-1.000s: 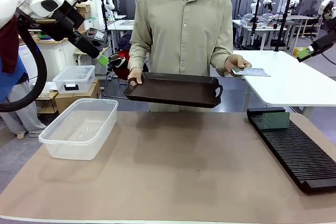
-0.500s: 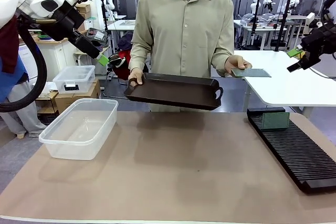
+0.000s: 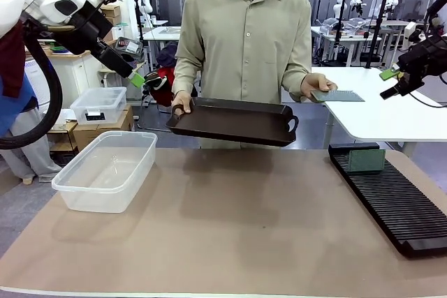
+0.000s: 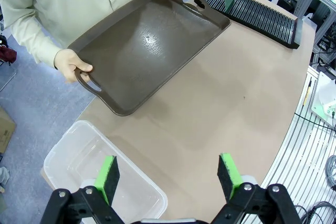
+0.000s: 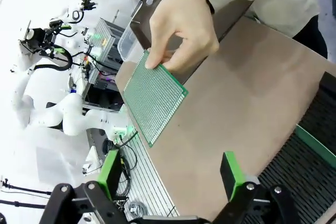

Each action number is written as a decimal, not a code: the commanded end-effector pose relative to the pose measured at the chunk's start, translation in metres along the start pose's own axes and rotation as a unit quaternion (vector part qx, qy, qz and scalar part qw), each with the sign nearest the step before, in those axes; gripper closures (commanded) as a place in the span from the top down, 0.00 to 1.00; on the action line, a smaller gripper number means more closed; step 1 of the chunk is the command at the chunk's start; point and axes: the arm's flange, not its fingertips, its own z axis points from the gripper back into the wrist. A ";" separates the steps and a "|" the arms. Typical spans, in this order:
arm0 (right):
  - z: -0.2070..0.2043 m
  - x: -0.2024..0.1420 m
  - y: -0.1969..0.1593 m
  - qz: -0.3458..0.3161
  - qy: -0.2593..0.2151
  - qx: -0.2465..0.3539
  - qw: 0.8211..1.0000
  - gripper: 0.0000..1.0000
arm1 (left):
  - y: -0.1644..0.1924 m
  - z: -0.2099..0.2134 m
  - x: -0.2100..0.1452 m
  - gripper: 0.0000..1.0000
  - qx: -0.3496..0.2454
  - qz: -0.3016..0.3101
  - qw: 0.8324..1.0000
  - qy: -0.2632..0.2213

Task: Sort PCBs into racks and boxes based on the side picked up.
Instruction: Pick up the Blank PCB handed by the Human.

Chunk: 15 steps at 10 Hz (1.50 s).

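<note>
One PCB (image 5: 155,95) is a thin green rectangular board whose face carries a fine regular grid of small holes, with a plain margin along its edges. It is held at one short end by the person's hand (image 5: 184,27), roughly flat and in the air beyond the far right corner of the table (image 3: 244,235). From the front, the same PCB (image 3: 342,95) reads as a pale grey-green sliver projecting from that hand (image 3: 318,87). A second PCB (image 3: 366,160) stands upright on edge at the far end of the rack (image 3: 398,207), apparently seated in one of its slots; its surface detail is too small to make out. The rack is long, low and black, and lies along the table's right side.

The right end effector (image 3: 390,83) is raised to the right of the held board, apart from it, with its jaws spread and nothing between them. The right wrist view shows the same gap (image 5: 169,169).

The person's other hand (image 3: 180,104) grips one handle of a dark brown tray (image 3: 234,120), held above the table's far edge. The clear box (image 3: 105,193) sits on the table's left side. The left end effector (image 4: 169,170) is raised above it, released and holding nothing.
</note>
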 end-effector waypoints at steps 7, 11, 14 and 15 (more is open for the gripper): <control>-0.066 0.034 -0.040 -0.165 -0.041 0.175 0.970 1.00 | 0.001 -0.001 -0.002 1.00 -0.005 0.001 1.000 0.000; -0.086 0.034 -0.046 -0.198 -0.036 0.237 0.951 1.00 | 0.001 -0.001 -0.002 1.00 -0.005 0.001 1.000 0.000; -0.085 0.031 -0.046 -0.184 -0.020 0.254 0.949 0.41 | 0.001 -0.001 -0.002 1.00 -0.005 0.001 1.000 0.000; -0.083 0.031 -0.047 -0.185 -0.017 0.257 0.949 0.00 | 0.001 -0.001 -0.002 1.00 -0.005 0.001 1.000 0.000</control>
